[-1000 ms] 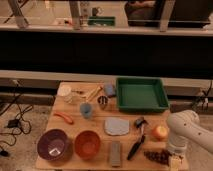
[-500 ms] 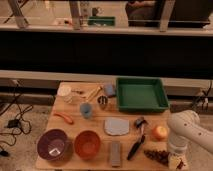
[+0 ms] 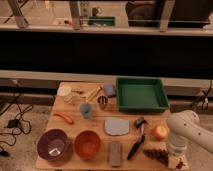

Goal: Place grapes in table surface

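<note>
- Hovering at the table surface (image 3: 75,112)'s front right corner, my gripper (image 3: 173,161) has its jaws pressed together.
- The grapes (image 3: 155,154) lie just left of it, near the black brush (image 3: 135,146).

Your robot's arm was smooth and off-white, made of thick rounded tubular segments with a bulbous elbow joint at the frame's right edge. Its claw (image 3: 173,161) sat at the lower right, pale like its cylindrical wrist with a darker band.
</note>
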Available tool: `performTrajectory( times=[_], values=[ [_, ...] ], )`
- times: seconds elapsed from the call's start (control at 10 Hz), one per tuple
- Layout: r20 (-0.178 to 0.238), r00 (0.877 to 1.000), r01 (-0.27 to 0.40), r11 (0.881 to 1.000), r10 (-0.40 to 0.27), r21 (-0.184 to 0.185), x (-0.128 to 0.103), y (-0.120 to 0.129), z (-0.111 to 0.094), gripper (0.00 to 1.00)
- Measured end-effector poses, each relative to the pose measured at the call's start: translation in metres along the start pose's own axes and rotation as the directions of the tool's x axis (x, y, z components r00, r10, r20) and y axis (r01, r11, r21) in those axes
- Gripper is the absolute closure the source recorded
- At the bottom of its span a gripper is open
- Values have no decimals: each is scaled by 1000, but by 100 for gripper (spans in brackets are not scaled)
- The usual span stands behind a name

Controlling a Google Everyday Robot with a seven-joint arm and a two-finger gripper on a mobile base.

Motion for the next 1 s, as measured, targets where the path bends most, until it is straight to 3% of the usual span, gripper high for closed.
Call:
performTrajectory(
  times=[1.0],
  values=[
    [1, 1000, -10, 1000, 10, 8, 1, 1, -2, 100]
  ],
)
